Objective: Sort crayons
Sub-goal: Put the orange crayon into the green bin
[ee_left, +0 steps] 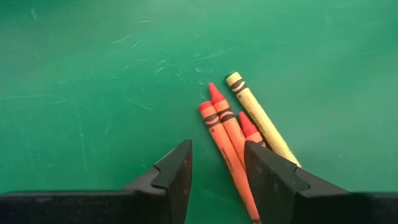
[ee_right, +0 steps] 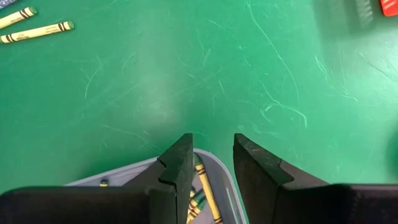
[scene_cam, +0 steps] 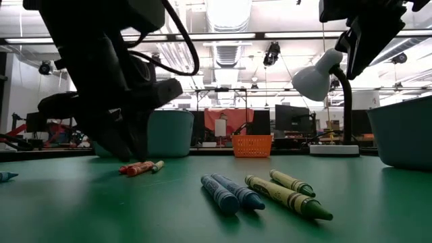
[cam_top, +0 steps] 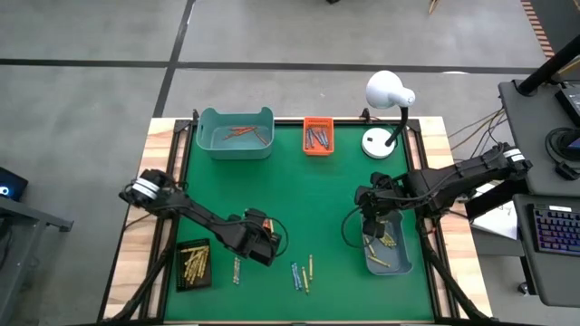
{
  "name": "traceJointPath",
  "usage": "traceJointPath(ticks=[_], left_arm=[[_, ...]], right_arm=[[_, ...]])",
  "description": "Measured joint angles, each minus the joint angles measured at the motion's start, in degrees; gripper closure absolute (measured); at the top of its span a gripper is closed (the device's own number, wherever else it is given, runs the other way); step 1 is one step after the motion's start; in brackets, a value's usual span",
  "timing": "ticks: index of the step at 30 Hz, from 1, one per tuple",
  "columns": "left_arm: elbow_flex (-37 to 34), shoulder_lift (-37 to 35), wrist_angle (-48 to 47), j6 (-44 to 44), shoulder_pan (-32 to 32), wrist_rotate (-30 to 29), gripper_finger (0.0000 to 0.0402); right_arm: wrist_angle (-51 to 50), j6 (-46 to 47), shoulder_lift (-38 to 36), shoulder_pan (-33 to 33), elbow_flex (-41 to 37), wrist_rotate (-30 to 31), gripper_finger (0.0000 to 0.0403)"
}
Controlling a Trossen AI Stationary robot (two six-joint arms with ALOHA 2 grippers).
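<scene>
Entry, taken outward from the left hand [ee_left: 217, 174] as our landmark.

1. Left hand: low over the bench [cam_top: 299, 208], fingers parted to a narrow gap, holding nothing. We judge it the nearer arm for the next pick.

2. Orange-red crayons [ee_left: 227, 134]: three lying side by side on the bench just ahead of the left hand, their butt ends running under its one finger, tips pointing away from it. Long axis runs roughly along the hand's line of reach, slightly slanted, so the gap would have to straddle them across their width. A yellow crayon [ee_left: 258, 115] touches them on the outer side; a close risks catching it too.

3. Blue crayons [scene_cam: 229, 191] and greenish crayons [scene_cam: 287, 191]: loose on the bench beside the left hand, toward the right arm.

4. Black tray [cam_top: 193, 263]: on the hand's other side, holding yellow-gold crayons.

5. Right hand [ee_right: 211, 168]: well apart from the left hand, hanging over a grey-blue bin [cam_top: 390, 258] holding greenish crayons; fingers narrowly parted, empty.

6. Teal bin [cam_top: 236, 134], orange basket [cam_top: 317, 136] and white lamp [cam_top: 388, 91]: far edge of the bench.

7. Surface: green mat, finely scratched. Room: open workshop beyond, ceiling strip lights, monitors.
</scene>
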Motion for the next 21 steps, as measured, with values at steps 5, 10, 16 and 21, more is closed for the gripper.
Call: traceJointPath(ticks=[5, 10, 16, 21], left_arm=[[0.07, 0.86, 0.04, -0.07, -0.02, -0.4, 0.0272], [0.09, 1.03, -0.04, -0.03, -0.02, -0.39, 0.0272], [-0.02, 1.23, -1.42, 0.13, 0.0, 0.77, 0.0285], [-0.02, 1.14, -1.6, 0.13, -0.02, 0.92, 0.0297]], right_arm=[[0.27, 0.0, 0.01, 0.0, 0.0, 0.0, 0.03], [0.55, 0.0, 0.0, 0.0, 0.0, 0.0, 0.03], [0.67, 0.0, 0.0, 0.0, 0.0, 0.0, 0.03], [0.69, -0.02, 0.01, 0.0, 0.0, 0.0, 0.03]])
